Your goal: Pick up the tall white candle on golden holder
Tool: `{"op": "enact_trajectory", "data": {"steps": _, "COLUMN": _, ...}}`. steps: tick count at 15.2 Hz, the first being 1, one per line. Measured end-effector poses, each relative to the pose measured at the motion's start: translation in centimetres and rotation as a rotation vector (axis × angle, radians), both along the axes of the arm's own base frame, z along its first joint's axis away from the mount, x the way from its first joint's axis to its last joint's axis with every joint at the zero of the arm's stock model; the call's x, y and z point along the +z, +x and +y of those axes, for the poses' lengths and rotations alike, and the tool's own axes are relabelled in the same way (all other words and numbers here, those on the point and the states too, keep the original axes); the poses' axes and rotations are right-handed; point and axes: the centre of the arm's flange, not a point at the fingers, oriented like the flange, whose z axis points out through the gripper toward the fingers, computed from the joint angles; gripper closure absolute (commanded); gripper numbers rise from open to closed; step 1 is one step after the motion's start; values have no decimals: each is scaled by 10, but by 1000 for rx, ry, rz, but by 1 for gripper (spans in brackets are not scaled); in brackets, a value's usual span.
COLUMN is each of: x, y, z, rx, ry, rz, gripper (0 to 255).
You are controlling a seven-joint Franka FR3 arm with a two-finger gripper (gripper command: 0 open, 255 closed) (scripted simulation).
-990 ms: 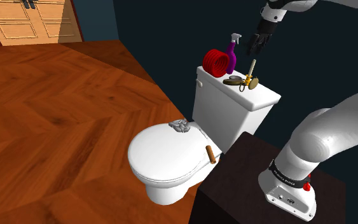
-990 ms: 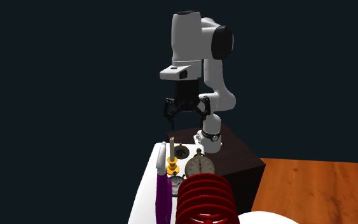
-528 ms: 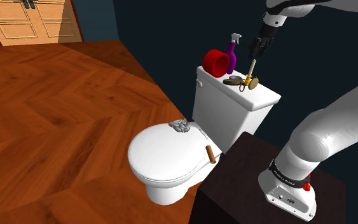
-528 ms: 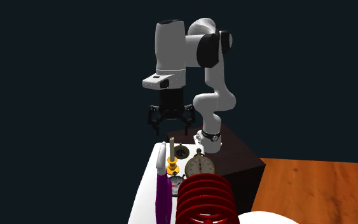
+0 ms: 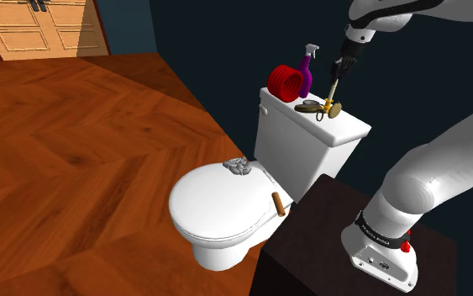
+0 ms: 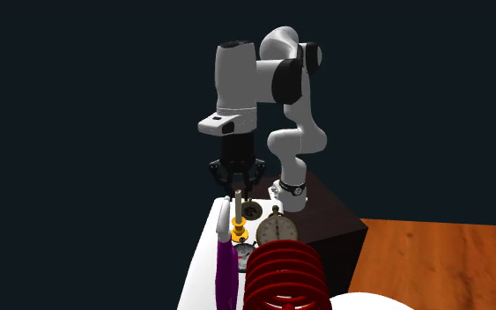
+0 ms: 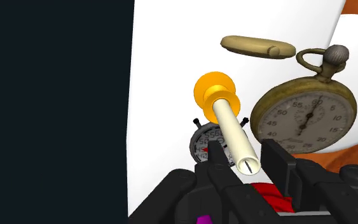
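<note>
In the shoulder view, the candle [image 5: 333, 90] was seen standing upright in its golden holder [image 5: 333, 108] on the white toilet tank [image 5: 310, 143], at about two o'clock from the picture's middle. A brass pocket watch [image 5: 310, 106] was laid just beside the holder at its nine o'clock, and a red ribbed coil [image 5: 286, 81] and a purple spray bottle [image 5: 305, 74] were set at the candle's ten o'clock. The black gripper [image 5: 338, 73] was held at the candle's twelve o'clock, right at its tip. The dark stand [image 5: 327, 235] was placed at five o'clock in the picture. In the second exterior view, the candle [image 6: 238, 211] was found near six o'clock from the middle, on the tank top [image 6: 203, 260], with the gripper [image 6: 237, 187] directly at its twelve o'clock, fingers pointed down about its upper end. The pocket watch [image 6: 277, 229] was seen at the holder's [image 6: 238, 234] three o'clock and the coil [image 6: 285, 273] at its five o'clock. In the wrist view, the gripper [image 7: 247, 162] was shown spread, one finger on either side of the candle's [image 7: 234, 135] tip; a gap could be made out between one finger [image 7: 215, 159] and the wax, so nothing was pinched. A small grey stopwatch [image 7: 206, 143] was partly hidden behind that finger, beside the holder [image 7: 217, 92].
</note>
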Motion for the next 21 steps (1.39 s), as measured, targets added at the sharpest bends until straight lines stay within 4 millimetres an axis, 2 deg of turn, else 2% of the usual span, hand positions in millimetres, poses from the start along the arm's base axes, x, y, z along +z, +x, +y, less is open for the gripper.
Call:
{"op": "enact_trajectory", "data": {"steps": 9, "x": 2, "y": 0, "z": 0, "rx": 0, "ry": 0, "rz": 0, "gripper": 255}}
{"op": "enact_trajectory", "data": {"steps": 21, "x": 63, "y": 0, "z": -1, "rx": 0, "ry": 0, "rz": 0, "gripper": 255}}
